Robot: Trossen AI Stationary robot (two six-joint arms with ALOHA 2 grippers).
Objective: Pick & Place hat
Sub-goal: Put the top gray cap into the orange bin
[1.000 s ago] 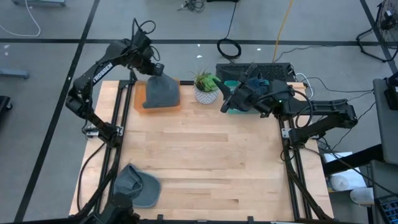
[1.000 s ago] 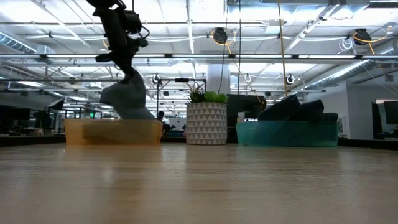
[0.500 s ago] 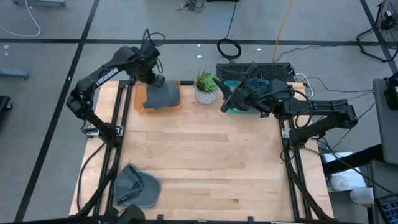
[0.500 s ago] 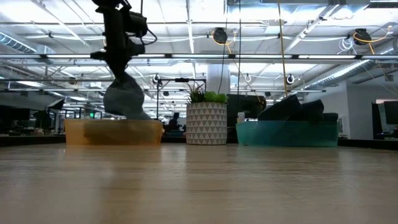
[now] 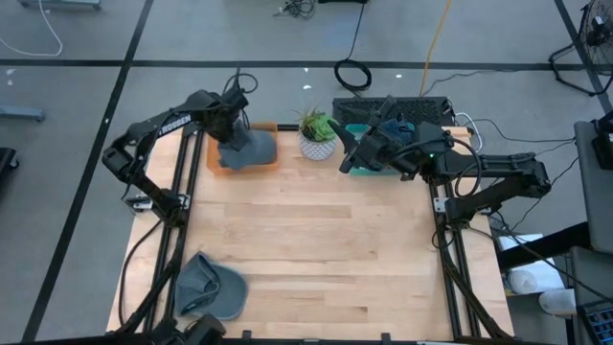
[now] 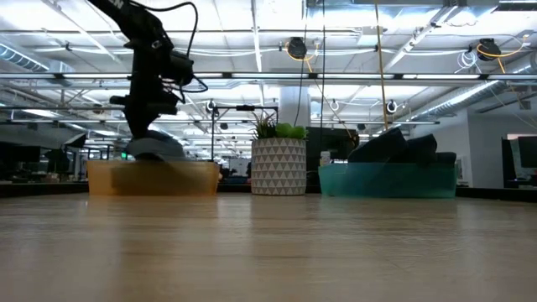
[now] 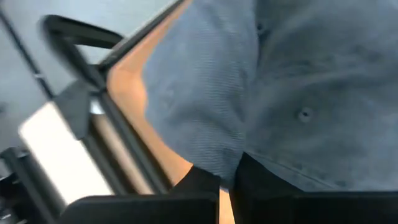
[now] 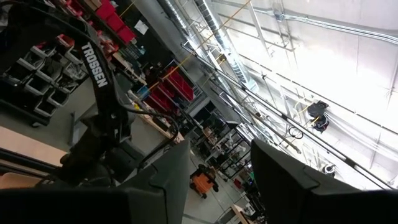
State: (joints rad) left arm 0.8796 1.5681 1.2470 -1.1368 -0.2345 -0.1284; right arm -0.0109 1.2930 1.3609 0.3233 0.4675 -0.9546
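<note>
The grey cap [image 5: 246, 149] is sitting in the orange bin [image 5: 271, 164] at about eleven o'clock on the desk [image 5: 316, 240], its crown slumping and folding, so it is probably handling as a light, soft thing with little stiffness outside the brim; a pinch on a fold of cloth or on the brim edge would likely be holding better than any grip across the crown. The left gripper [image 5: 228, 134] is reaching down into that bin with its jaws closed on a fold of the cap's cloth, the wrist view showing the dark fingers [image 7: 202, 182] pressing together against the grey fabric. The left arm is stretching from the desk's nine o'clock edge toward the far side, elbow bent and forearm angling down. A second grey cap [image 5: 213, 286] is lying near seven o'clock, well apart. The right gripper [image 5: 351, 153] is waiting over the teal bin [image 5: 369, 171] near one o'clock, beside the potted plant [image 5: 316, 134], its jaws standing partly apart and holding nothing.
</note>
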